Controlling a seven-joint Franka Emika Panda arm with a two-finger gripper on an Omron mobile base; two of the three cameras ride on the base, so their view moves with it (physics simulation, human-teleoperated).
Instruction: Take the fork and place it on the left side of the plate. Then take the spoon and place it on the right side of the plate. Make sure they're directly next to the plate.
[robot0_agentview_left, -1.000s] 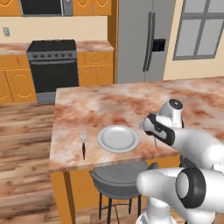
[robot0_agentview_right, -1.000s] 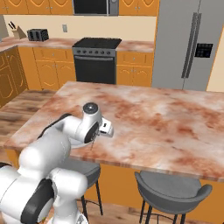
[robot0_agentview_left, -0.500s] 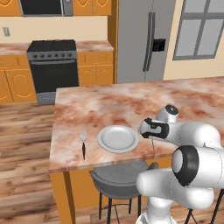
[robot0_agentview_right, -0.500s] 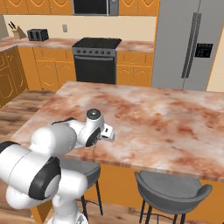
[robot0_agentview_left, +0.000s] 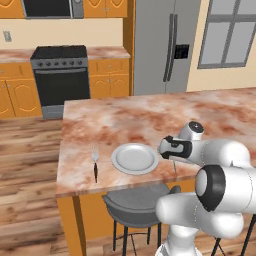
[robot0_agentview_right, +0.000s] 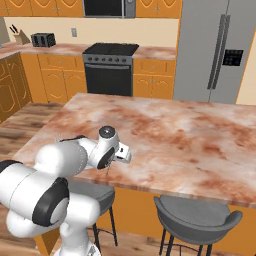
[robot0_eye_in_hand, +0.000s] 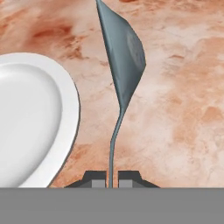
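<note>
The plate (robot0_agentview_left: 135, 158) lies near the front edge of the marble island. Left of it lies the fork (robot0_agentview_left: 95, 162), black handle toward the front edge. My gripper (robot0_agentview_left: 173, 158) hovers just right of the plate, shut on the thin handle of the spoon (robot0_agentview_left: 174, 166), which is held level. In the hand view the spoon (robot0_eye_in_hand: 127, 57) stretches away from my gripper (robot0_eye_in_hand: 112, 178), bowl turned edge-on, close beside the plate's rim (robot0_eye_in_hand: 74, 109). Whether the spoon touches the counter I cannot tell.
The island counter (robot0_agentview_left: 150, 115) stretches wide behind and to the right of the plate. A dark stool (robot0_agentview_left: 135, 205) stands under the front edge below the plate, another stool (robot0_agentview_right: 197, 220) further right. Stove and fridge stand along the far wall.
My hand with the spoon has moved left toward the plate and a little lower. Over the last half second it has hardly moved. Fork and plate have stayed put.
</note>
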